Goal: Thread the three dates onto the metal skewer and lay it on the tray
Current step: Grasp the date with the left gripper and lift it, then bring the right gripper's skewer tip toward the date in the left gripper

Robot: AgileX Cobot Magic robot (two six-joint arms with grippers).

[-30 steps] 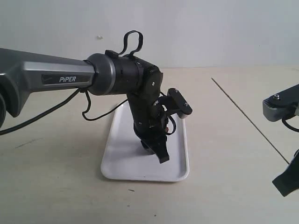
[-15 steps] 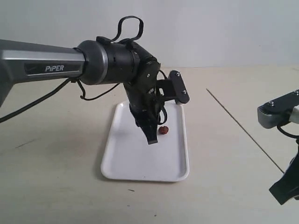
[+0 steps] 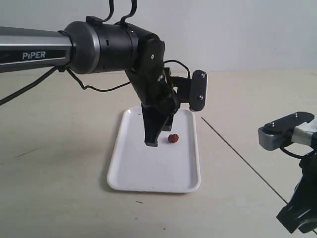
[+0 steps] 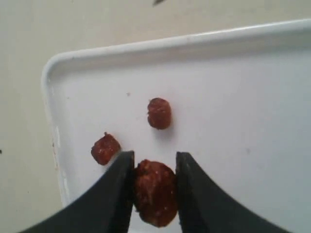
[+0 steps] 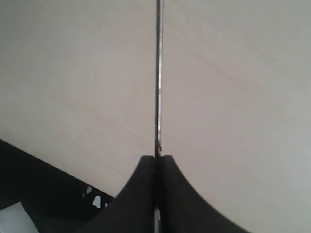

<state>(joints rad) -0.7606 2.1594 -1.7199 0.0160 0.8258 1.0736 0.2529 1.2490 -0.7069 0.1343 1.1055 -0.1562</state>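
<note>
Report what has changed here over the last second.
The left gripper rose off the tray, carrying a date in its grip, and uncovered a second date lying there. The right arm shifted toward the tray. Unchanged: the tray's place, the right gripper shut on the skewer.

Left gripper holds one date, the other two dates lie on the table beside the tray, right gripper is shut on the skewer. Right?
Not quite: the other two dates lie on the tray, not on the table beside it, as the left wrist view shows. The rest holds: the left gripper holds one date and the right gripper is shut on the skewer.
</note>
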